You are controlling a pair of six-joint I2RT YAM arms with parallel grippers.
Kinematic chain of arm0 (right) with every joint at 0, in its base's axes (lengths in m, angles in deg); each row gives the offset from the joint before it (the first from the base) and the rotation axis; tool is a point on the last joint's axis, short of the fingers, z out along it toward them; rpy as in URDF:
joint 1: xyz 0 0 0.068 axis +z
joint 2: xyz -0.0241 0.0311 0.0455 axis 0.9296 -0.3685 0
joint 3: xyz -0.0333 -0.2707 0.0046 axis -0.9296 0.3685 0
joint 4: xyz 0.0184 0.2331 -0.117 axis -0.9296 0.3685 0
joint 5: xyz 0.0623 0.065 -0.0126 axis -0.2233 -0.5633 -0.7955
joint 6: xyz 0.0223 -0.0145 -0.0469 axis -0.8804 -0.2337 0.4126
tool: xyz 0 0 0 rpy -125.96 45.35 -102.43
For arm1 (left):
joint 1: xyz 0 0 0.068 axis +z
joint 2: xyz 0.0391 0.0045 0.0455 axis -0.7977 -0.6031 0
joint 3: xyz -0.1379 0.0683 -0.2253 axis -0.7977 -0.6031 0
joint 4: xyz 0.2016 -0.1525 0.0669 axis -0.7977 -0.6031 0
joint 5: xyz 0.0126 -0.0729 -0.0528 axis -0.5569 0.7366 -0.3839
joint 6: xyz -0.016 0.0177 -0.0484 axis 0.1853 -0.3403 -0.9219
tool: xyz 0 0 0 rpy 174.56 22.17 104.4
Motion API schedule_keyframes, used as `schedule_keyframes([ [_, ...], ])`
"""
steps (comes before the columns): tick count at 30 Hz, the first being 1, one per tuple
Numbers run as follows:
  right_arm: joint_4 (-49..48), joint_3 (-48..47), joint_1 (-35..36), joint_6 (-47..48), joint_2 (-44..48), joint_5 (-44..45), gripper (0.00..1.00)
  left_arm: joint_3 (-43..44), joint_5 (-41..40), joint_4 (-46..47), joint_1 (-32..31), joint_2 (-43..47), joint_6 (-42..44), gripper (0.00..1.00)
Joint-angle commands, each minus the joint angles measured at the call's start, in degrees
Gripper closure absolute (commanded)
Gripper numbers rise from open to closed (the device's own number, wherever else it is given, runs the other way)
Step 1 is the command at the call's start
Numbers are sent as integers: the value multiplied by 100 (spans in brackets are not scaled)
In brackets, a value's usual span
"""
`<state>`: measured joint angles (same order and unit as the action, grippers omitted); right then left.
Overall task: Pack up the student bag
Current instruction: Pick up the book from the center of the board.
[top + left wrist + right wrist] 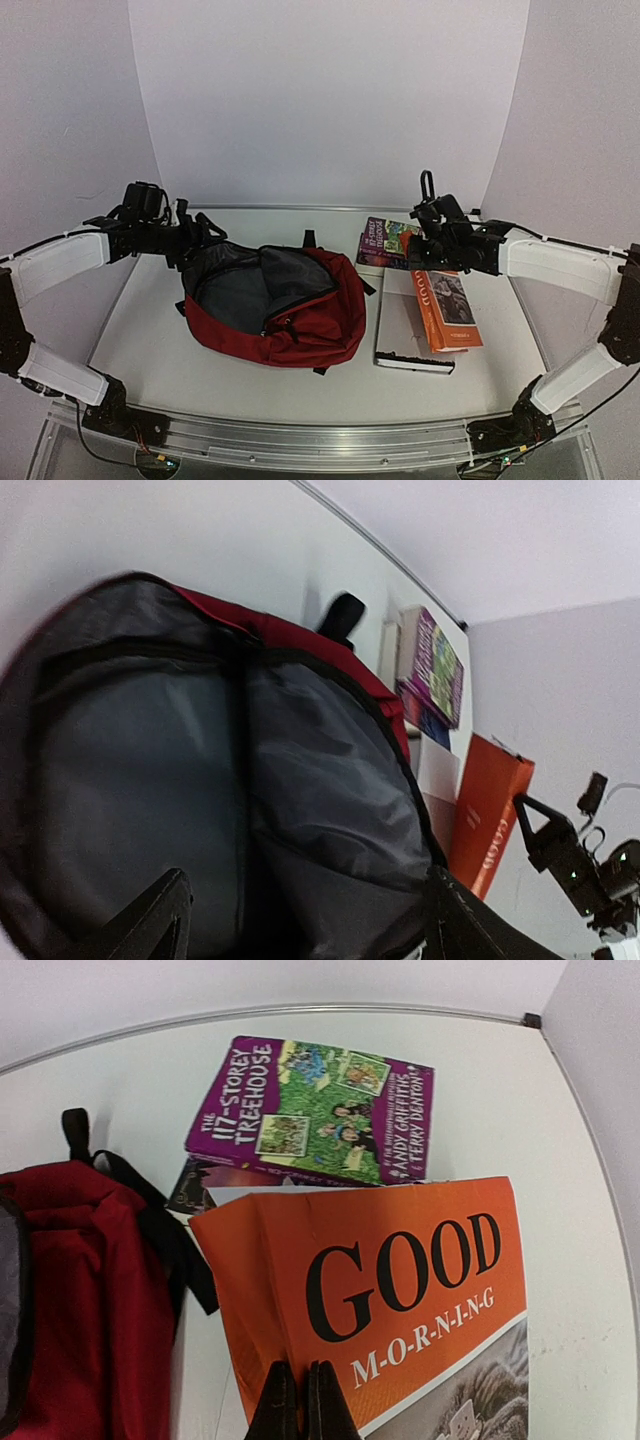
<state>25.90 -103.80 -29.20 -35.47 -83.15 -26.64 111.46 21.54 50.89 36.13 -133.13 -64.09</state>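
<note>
I've got the right gripper [302, 1402] clamped on the orange Good Morning book [400, 1280]. The student bag [290, 320] gapes open just left of it, with the left gripper [310, 910] spread wide at its rim.

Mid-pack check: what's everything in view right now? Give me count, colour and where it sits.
student bag: one, dark red with grey lining, table centre, unzipped and gaping.
orange book: one, orange, "GOOD MORNING" cover, right of the bag, far end in the right gripper.
purple book: one, purple and green, at the back of the table, just right of centre, lying on a darker book.
dark book: one, dark cover, mostly hidden under the purple book.
white book: one, white with a black near edge, under the orange book.
table: one, white.
left gripper: one, black, open, at the bag's far left rim.
right gripper: one, black, shut on the orange book.
</note>
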Motion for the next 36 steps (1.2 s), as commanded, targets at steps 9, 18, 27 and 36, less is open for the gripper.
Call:
schedule_keyframes([
  [9,-1841,-170,1789,1039,169,856,100,456,1114,2249,-1197,-868,-1441,18],
  [18,-2693,-471,2509,1621,-494,488,100,330,1536,2814,-1219,-1128,-1918,13],
  [27,-2855,-844,2936,1971,-1105,320,100,275,2079,3632,-1285,-1646,-2412,10],
  [36,-2867,-1020,3119,2245,-1385,237,100,554,2388,3621,-1448,-2083,-2403,5],
])
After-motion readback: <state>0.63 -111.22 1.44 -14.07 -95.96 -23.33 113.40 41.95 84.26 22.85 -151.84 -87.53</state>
